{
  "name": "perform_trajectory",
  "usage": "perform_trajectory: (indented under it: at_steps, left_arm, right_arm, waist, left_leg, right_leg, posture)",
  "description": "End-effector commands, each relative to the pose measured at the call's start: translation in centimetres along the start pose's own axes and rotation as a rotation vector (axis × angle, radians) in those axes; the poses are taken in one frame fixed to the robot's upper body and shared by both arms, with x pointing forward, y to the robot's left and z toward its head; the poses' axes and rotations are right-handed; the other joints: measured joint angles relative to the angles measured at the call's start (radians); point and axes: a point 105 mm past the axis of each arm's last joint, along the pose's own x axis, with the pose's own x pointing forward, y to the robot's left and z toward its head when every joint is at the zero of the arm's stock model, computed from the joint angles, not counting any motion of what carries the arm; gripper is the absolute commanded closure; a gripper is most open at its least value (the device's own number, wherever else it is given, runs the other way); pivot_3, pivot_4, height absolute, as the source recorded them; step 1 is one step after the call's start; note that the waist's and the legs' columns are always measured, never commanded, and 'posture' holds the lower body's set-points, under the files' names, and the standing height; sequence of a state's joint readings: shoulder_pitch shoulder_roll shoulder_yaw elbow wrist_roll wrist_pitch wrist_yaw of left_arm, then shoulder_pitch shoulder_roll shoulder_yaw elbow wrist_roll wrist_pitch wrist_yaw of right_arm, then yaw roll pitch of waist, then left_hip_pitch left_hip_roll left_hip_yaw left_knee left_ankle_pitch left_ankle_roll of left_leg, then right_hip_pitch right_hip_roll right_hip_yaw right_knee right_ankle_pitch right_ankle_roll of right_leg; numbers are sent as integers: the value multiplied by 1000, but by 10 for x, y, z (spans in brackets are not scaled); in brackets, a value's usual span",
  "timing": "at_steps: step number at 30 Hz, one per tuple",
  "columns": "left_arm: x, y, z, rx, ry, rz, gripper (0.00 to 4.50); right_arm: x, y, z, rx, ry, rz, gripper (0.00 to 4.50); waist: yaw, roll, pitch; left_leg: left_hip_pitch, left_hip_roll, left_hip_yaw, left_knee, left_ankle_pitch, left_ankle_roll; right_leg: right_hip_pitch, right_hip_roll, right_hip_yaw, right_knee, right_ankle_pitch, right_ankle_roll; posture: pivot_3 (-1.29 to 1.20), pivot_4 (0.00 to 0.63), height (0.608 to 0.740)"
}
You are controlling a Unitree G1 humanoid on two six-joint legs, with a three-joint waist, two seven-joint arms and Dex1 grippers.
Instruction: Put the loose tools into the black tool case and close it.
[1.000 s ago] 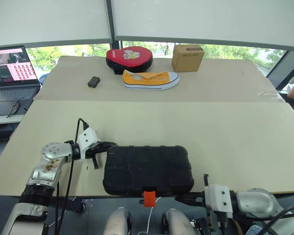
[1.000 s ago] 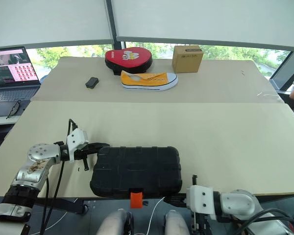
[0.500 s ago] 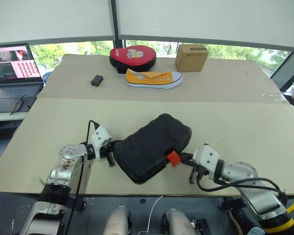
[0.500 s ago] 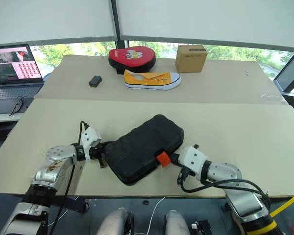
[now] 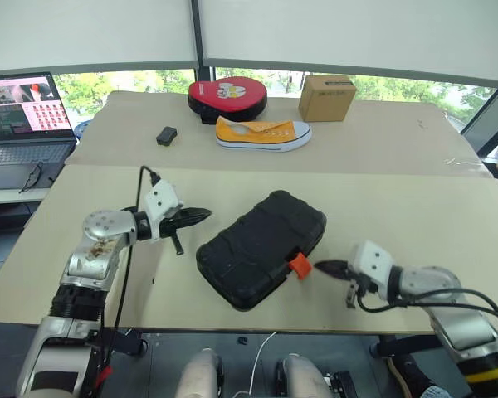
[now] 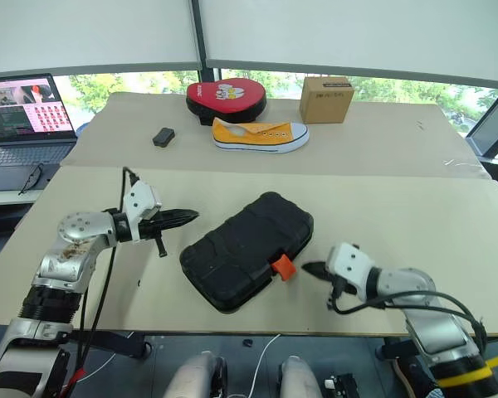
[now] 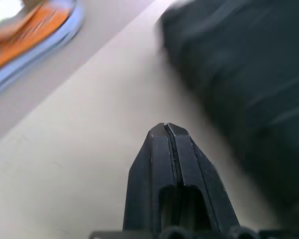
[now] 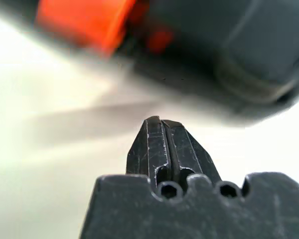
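Black tool case (image 5: 262, 247) closed, lying flat on the near desk (image 5: 415, 207), turned askew: long axis running from about 7 o'clock up to 1 o'clock in the head views. Orange latch (image 5: 299, 265) on the long side facing 4 o'clock, sticking out from the edge, not shut. No loose tools to be seen on the desk around it; presumably inside already, though not checkable with the lid down.

Left pincer (image 5: 199, 215) off the case's 10 o'clock corner, near but apart, raised a little above the desk, fingers pressed together and gripping nothing; tip aimed toward 3 o'clock along the far end of the case. Right pincer (image 5: 322, 267) just beside the latch at its 3 o'clock side, tip aimed at 9 o'clock, fingers likewise pinched tight and empty. Right wrist view: latch and case edge directly ahead of the closed fingertips (image 8: 162, 144), a thin gap of desk between.

Deciding relation: latch straight off the right tip, so right arm by far the nearer for any press on it; left arm placed to brace the opposite corner. Judged close to done, barring the latch, not yet snapped.

Farther back, well clear: yellow shoe (image 5: 262, 133), red-and-black pad (image 5: 227, 95), cardboard box (image 5: 326, 97), small black box (image 5: 167, 135).
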State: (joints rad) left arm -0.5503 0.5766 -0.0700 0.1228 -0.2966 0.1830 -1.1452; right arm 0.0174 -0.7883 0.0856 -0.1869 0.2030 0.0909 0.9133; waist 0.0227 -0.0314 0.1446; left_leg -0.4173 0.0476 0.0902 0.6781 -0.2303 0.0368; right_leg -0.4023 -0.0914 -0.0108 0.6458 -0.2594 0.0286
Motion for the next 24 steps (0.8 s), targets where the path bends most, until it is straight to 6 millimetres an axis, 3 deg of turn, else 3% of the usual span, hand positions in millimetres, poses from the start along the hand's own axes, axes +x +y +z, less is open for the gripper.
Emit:
perform_trajectory:
  at_steps: [1,5,8,11,14,24]
  left_arm:
    - [32,-29,25,20,-80,-192,4500]
    - [66,-51,6,0,-8,-273,4500]
    - [81,-60,-27,-68,153,-265,4500]
    - [84,-76,-59,-135,269,-278,4500]
    - [83,-96,-79,-162,317,-303,4500]
    - [70,-108,-94,-234,346,-287,4500]
  right_arm:
    - [-10,-5,9,-16,-19,-40,4473]
    - [-8,0,12,21,-32,-62,4473]
    - [-7,5,17,36,-53,-74,4473]
    - [-7,7,24,57,-90,-101,4473]
    - [-7,9,32,65,-130,-125,4473]
    - [4,11,37,94,-152,-106,4473]
  waist:
    - [-4,0,0]
    - [-14,0,0]
    - [-11,1,-1]
    - [-10,6,-4]
    - [-10,7,-14]
    - [-16,12,-43]
  left_leg:
    - [0,0,0,0,0,0]
    - [1,0,0,0,0,0]
    - [1,0,-2,-1,0,0]
    - [6,-1,-2,-1,0,0]
    - [15,0,-2,-2,-3,3]
    - [25,0,-2,-6,-10,2]
  right_leg:
    - [0,0,1,0,0,0]
    - [0,2,2,0,0,1]
    - [0,3,2,0,0,1]
    - [5,2,1,-1,0,1]
    - [16,1,1,-5,-2,2]
    - [23,1,4,-5,-8,-2]
  posture:
    - [0,150,740]
    - [0,150,740]
    - [0,150,740]
    - [0,150,740]
    - [0,150,740]
    - [0,150,740]
